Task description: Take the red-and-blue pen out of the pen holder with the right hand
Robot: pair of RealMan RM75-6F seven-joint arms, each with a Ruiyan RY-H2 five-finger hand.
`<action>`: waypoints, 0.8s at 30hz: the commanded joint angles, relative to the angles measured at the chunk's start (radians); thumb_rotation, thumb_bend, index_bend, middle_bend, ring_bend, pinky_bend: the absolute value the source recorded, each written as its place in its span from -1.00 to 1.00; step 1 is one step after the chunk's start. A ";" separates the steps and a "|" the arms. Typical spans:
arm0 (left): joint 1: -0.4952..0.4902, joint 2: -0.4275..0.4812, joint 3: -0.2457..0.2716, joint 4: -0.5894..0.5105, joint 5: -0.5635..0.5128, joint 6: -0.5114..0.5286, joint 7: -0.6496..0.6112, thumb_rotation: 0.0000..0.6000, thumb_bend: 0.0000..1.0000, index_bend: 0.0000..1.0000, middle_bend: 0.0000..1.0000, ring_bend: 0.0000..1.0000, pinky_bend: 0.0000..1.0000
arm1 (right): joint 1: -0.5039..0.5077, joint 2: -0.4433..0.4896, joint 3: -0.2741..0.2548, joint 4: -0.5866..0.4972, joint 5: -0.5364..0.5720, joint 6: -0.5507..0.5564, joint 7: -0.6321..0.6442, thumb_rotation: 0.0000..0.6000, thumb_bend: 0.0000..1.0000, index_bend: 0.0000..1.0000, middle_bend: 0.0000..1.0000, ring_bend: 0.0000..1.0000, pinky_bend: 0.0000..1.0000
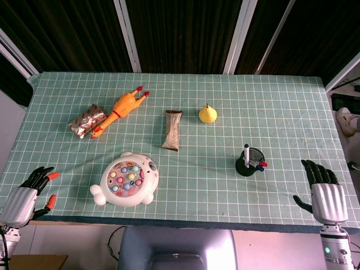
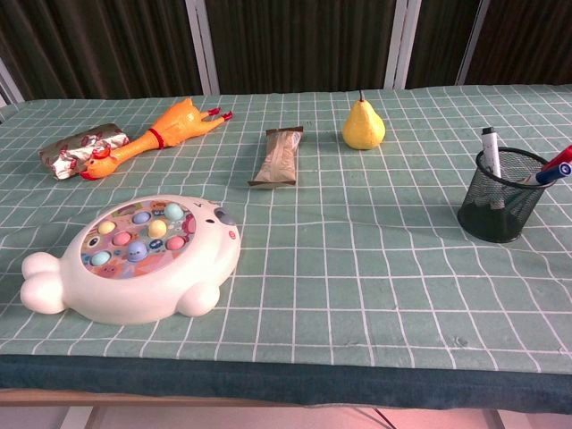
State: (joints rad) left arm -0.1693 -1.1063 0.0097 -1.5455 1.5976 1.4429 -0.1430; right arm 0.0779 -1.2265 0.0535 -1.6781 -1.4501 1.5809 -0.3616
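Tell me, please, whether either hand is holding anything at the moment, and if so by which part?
Nothing is held. The right hand and the left hand are both empty at the near table edge; the red-and-blue pen sits in the pen holder.

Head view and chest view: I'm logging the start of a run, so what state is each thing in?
pen holder: upright, standing on the table.
red-and-blue pen: in the holder, leaning over its rim.
black-capped marker: in the holder, standing up.
right hand: open, apart from the holder.
left hand: open, empty.
rubber chicken: lying flat.
snack bar: lying flat.
pear: upright.
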 commanded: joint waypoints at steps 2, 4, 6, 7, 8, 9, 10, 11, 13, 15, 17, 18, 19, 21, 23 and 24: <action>-0.002 0.004 0.003 -0.004 0.001 -0.005 -0.001 1.00 -0.09 -0.55 -0.79 -0.86 -0.26 | 0.001 0.004 -0.001 -0.004 0.000 -0.015 0.002 1.00 -0.44 -0.52 -0.48 -0.56 -0.33; -0.002 0.007 0.004 -0.008 0.003 -0.006 -0.003 1.00 -0.09 -0.55 -0.79 -0.86 -0.26 | 0.005 0.007 0.002 -0.004 -0.002 -0.024 0.004 1.00 -0.44 -0.52 -0.48 -0.56 -0.33; -0.002 0.008 0.004 -0.007 0.006 -0.005 -0.006 1.00 -0.09 -0.54 -0.79 -0.86 -0.26 | 0.008 0.007 0.005 -0.004 -0.002 -0.031 0.010 1.00 -0.44 -0.52 -0.48 -0.56 -0.32; -0.003 0.008 0.004 -0.006 0.006 -0.005 -0.007 1.00 -0.09 -0.54 -0.79 -0.86 -0.26 | 0.011 0.008 0.008 -0.006 -0.002 -0.035 0.014 1.00 -0.44 -0.52 -0.48 -0.56 -0.32; -0.003 0.007 0.004 -0.006 0.005 -0.006 -0.007 1.00 -0.09 -0.54 -0.79 -0.86 -0.26 | 0.012 0.008 0.010 -0.007 -0.001 -0.037 0.015 1.00 -0.44 -0.52 -0.48 -0.56 -0.32; -0.003 0.007 0.004 -0.005 0.005 -0.006 -0.007 1.00 -0.09 -0.54 -0.79 -0.86 -0.26 | 0.012 0.008 0.011 -0.007 0.000 -0.038 0.015 1.00 -0.44 -0.52 -0.48 -0.56 -0.31; -0.003 0.007 0.004 -0.005 0.005 -0.006 -0.007 1.00 -0.09 -0.54 -0.79 -0.86 -0.26 | 0.013 0.008 0.012 -0.007 0.000 -0.039 0.016 1.00 -0.44 -0.52 -0.48 -0.56 -0.31; -0.003 0.007 0.004 -0.005 0.004 -0.007 -0.008 1.00 -0.09 -0.54 -0.79 -0.86 -0.26 | 0.014 0.008 0.014 -0.008 0.002 -0.041 0.015 1.00 -0.44 -0.51 -0.48 -0.56 -0.31; -0.004 0.009 0.004 -0.005 0.003 -0.011 -0.012 1.00 -0.09 -0.53 -0.79 -0.86 -0.26 | 0.019 0.007 0.021 -0.008 0.004 -0.046 0.012 1.00 -0.44 -0.47 -0.46 -0.46 -0.31; -0.001 0.013 0.005 -0.008 0.004 -0.004 -0.019 1.00 -0.09 -0.53 -0.79 -0.86 -0.26 | 0.047 0.001 0.048 0.006 0.007 -0.064 -0.006 1.00 -0.44 -0.39 -0.32 -0.28 -0.23; 0.002 0.014 0.006 -0.007 0.008 0.002 -0.019 1.00 -0.09 -0.52 -0.79 -0.86 -0.26 | 0.072 -0.003 0.071 0.015 0.029 -0.094 -0.024 1.00 -0.44 -0.29 -0.09 -0.05 0.00; 0.002 0.015 0.008 -0.007 0.006 -0.002 -0.019 1.00 -0.09 -0.52 -0.79 -0.86 -0.26 | 0.084 -0.002 0.079 0.018 0.035 -0.108 -0.029 1.00 -0.43 -0.24 0.05 0.10 0.14; 0.001 0.017 0.009 -0.010 0.004 -0.007 -0.020 1.00 -0.09 -0.52 -0.79 -0.86 -0.25 | 0.099 0.000 0.089 0.021 0.044 -0.128 -0.031 1.00 -0.42 -0.18 0.18 0.27 0.26; 0.001 0.020 0.009 -0.014 0.002 -0.010 -0.021 1.00 -0.09 -0.52 -0.79 -0.86 -0.25 | 0.122 0.005 0.102 0.024 0.057 -0.161 -0.027 1.00 -0.39 -0.07 0.41 0.53 0.45; 0.003 0.021 0.009 -0.016 0.001 -0.007 -0.018 1.00 -0.09 -0.52 -0.79 -0.86 -0.25 | 0.150 0.011 0.114 0.035 0.067 -0.201 -0.024 1.00 -0.37 -0.01 0.55 0.68 0.54; 0.003 0.022 0.009 -0.017 0.001 -0.007 -0.018 1.00 -0.09 -0.52 -0.79 -0.86 -0.25 | 0.161 0.014 0.119 0.039 0.075 -0.219 -0.025 1.00 -0.35 0.03 0.62 0.76 0.61</action>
State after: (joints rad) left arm -0.1664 -1.0847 0.0188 -1.5623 1.5988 1.4356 -0.1611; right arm 0.2129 -1.2191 0.1567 -1.6506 -1.3919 1.3938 -0.3855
